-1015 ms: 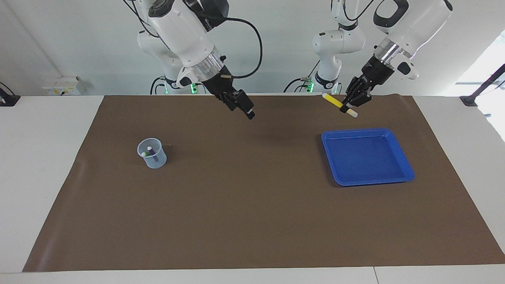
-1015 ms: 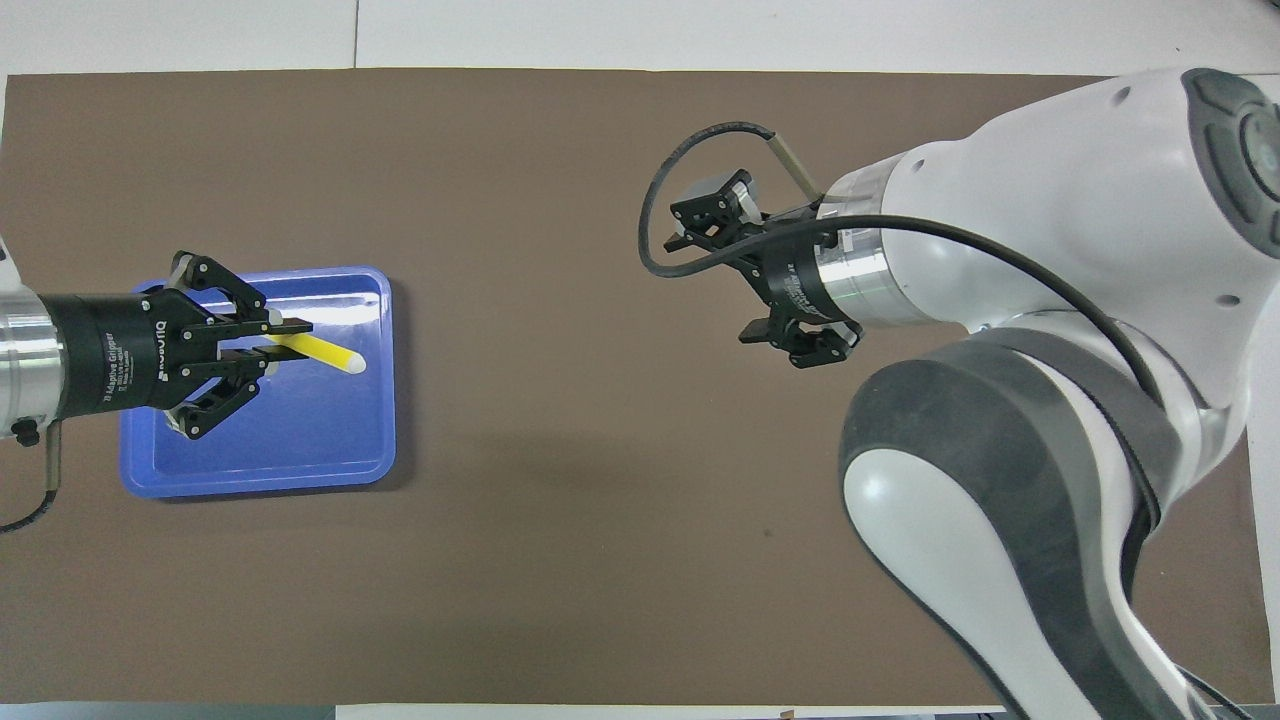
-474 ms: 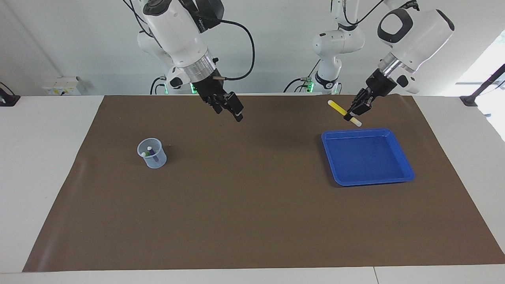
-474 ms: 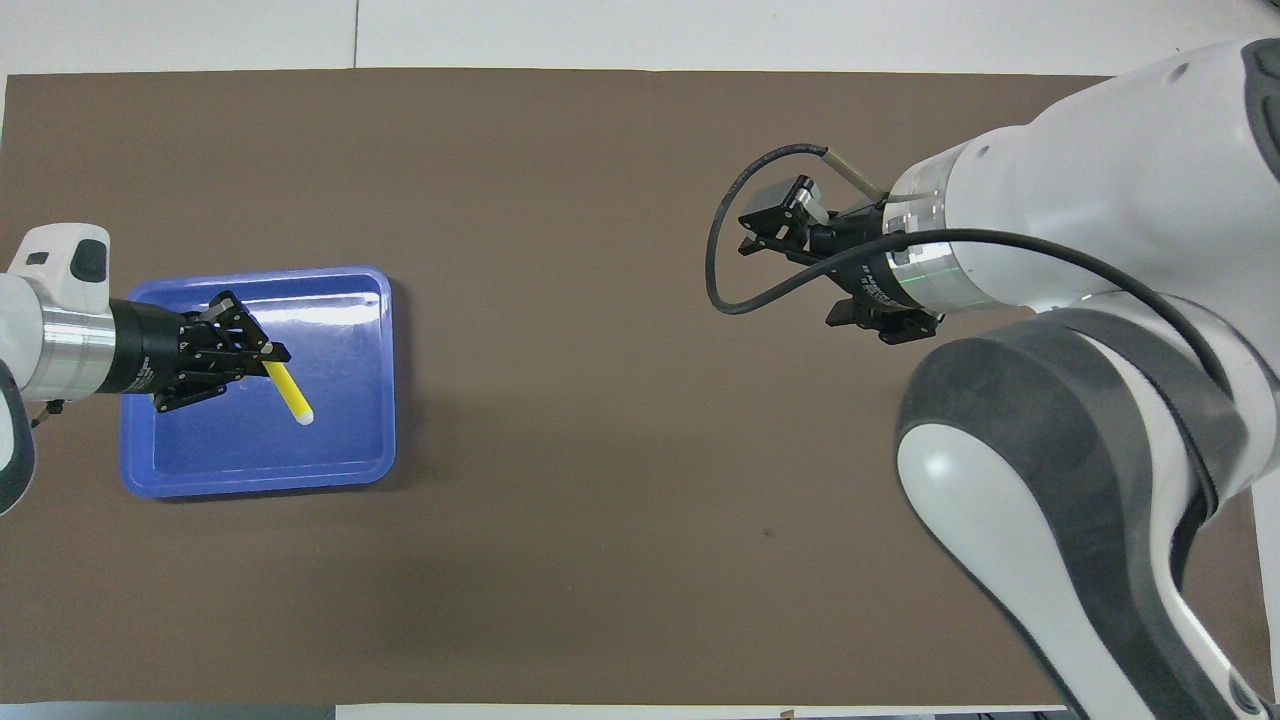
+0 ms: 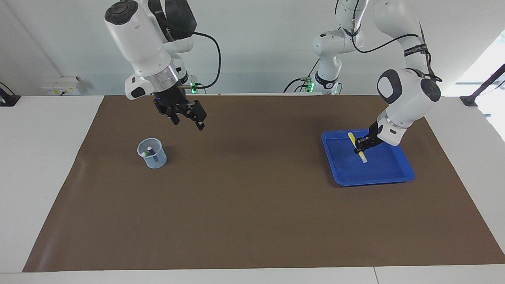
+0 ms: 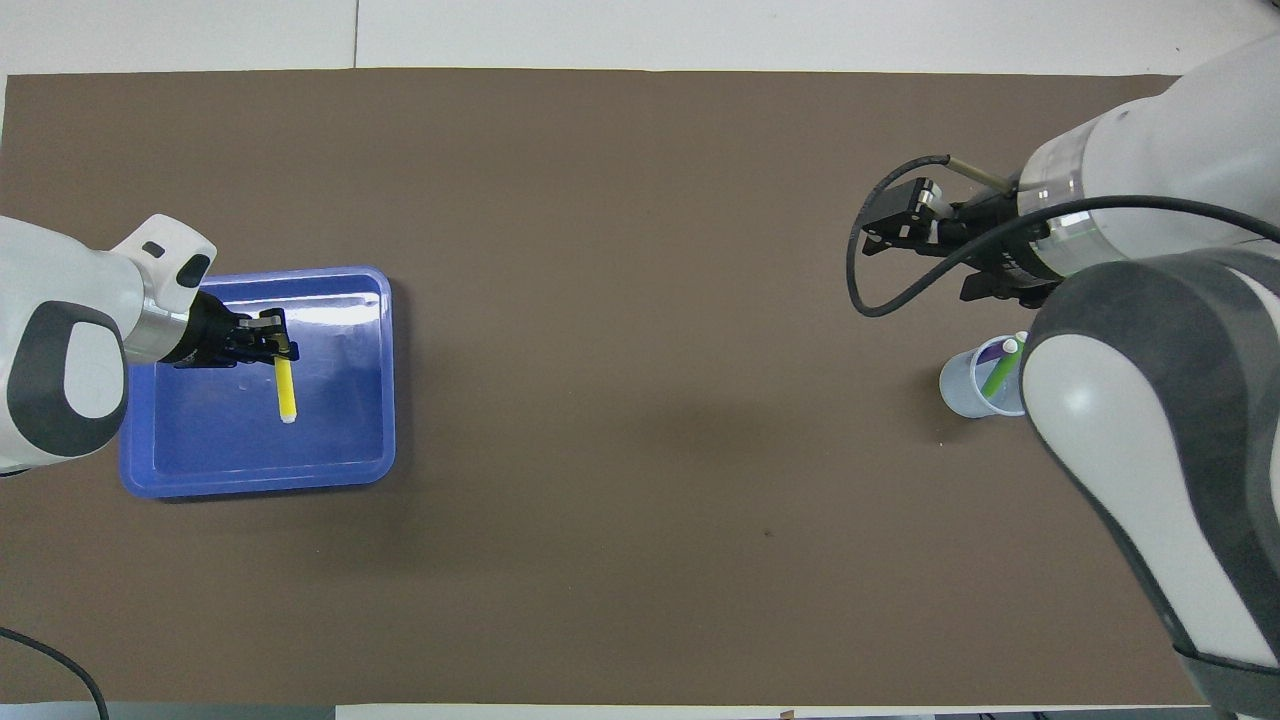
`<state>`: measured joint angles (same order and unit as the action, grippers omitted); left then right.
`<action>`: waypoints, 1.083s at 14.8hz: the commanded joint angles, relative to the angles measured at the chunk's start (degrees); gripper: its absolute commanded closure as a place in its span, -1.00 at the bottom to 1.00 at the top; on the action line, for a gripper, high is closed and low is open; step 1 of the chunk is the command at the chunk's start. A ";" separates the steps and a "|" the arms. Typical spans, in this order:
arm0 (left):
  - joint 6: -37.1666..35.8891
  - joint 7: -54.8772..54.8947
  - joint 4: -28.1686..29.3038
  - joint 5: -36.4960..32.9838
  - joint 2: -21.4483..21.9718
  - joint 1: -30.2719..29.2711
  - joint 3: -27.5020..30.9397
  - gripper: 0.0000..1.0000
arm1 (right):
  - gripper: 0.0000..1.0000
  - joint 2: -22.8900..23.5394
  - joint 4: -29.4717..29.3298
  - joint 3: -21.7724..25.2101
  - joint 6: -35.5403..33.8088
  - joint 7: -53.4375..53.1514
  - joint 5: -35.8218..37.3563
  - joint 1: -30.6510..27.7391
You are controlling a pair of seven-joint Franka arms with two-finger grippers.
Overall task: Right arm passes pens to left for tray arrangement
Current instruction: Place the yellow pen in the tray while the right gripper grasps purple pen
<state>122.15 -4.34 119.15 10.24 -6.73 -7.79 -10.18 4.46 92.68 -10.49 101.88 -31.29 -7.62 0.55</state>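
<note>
Your left gripper is clenched on the yellow pen, low over the middle of the blue tray. Pen is held about level over the tray floor; can't tell if it touches yet. My read: holding it level lets the pen lie flat on release.

Your right gripper is released, fingers spread, empty, hanging over the mat by the cup toward the right arm's end of the table. Purple pen and green pen stand in that cup. Looks staged for the next pick.

Versus a second ago:
- left gripper was high over the tray with the pen clear of it; it has come down low over the tray.
- right gripper has swung from mid-table toward the cup.
- cup and tray haven't shifted.
</note>
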 commanded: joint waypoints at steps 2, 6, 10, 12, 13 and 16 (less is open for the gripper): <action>2.12 2.31 -1.99 -6.45 -4.51 1.81 -0.19 1.00 | -1.00 -2.27 4.95 4.94 -0.10 9.04 7.24 1.73; 4.32 2.76 -1.38 -7.52 -6.01 3.13 -0.19 1.00 | -1.00 -2.27 9.43 8.54 1.12 14.06 11.04 1.91; 4.94 2.76 -0.68 -7.52 -6.01 3.13 -0.19 1.00 | -1.00 -3.93 19.96 9.17 10.50 14.42 11.84 0.42; 5.12 2.76 -0.41 -7.52 -6.01 3.13 -0.19 1.00 | -1.00 -3.94 23.41 10.04 14.03 14.33 11.84 0.42; 5.03 2.67 -0.41 -7.52 -6.01 3.13 -0.19 1.00 | -1.00 -3.94 24.55 10.13 15.00 14.42 11.84 0.42; 5.03 2.06 0.29 -7.52 -5.84 3.13 -0.19 0.13 | -0.97 -5.43 28.42 10.14 16.06 15.73 12.10 0.94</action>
<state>126.22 -2.11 118.68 3.76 -12.59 -4.78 -10.52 2.43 116.86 -0.16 116.10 -17.53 3.48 1.62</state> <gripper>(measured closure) 0.824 0.004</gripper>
